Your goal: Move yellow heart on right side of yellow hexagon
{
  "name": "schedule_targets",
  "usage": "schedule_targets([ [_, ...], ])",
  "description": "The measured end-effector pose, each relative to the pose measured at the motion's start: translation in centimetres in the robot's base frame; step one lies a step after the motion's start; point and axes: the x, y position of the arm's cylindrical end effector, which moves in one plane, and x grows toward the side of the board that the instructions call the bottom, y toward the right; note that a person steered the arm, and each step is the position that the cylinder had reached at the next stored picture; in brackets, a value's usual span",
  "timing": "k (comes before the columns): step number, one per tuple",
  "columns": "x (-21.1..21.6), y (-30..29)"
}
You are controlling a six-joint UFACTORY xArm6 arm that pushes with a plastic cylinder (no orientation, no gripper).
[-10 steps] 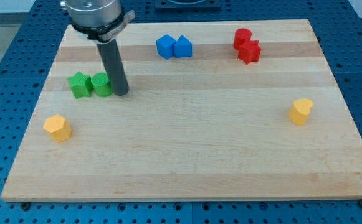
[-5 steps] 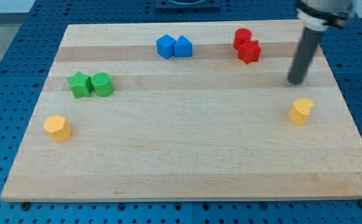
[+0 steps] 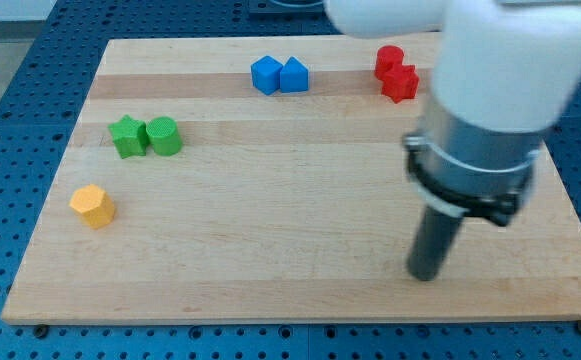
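Camera view

Work surface: a pale wooden board (image 3: 270,240) is laid on a blue perforated table (image 3: 10,120).

Arm: a large white and grey arm body (image 3: 490,100) is seen over the board's right part, ending in a straight dark rod.

My tip (image 3: 425,277): it is set down on the board near the view's bottom right, well apart from every visible block.

Fingers: none are fitted; the arm ends in the plain rod, so nothing is gripped and no open or closed state applies.

Yellow hexagon block (image 3: 93,206): it is placed near the board's left edge, towards the view's bottom, with bare wood on all sides.

Yellow heart block: it cannot be made out; the arm body covers much of the board's right side.

Green star block (image 3: 126,136): it is placed in the left part of the board, touching the green cylinder block (image 3: 164,136) on its right.

Blue blocks: a blue cube block (image 3: 266,75) and a blue pointed block (image 3: 294,75) are set side by side, touching, near the view's top.

Red blocks: a red cylinder block (image 3: 389,60) and a red angular block (image 3: 401,83) are set together near the view's top right, just beside the arm body.
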Motion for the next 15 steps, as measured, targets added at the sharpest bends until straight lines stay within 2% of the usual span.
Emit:
schedule_targets([
  [1, -1.7, 8.4],
  [2, -5.3, 13.2],
  [3, -8.2, 12.3],
  [5, -9.8, 8.7],
  [7, -10.2, -1.0],
  [8, -10.5, 2.1],
  [9, -12.1, 9.2],
  [10, -13.0, 7.8],
  [12, -7.1, -6.9],
  [13, -7.3, -4.7],
  [14, -9.5, 1.0],
  [15, -13.1, 2.8],
])
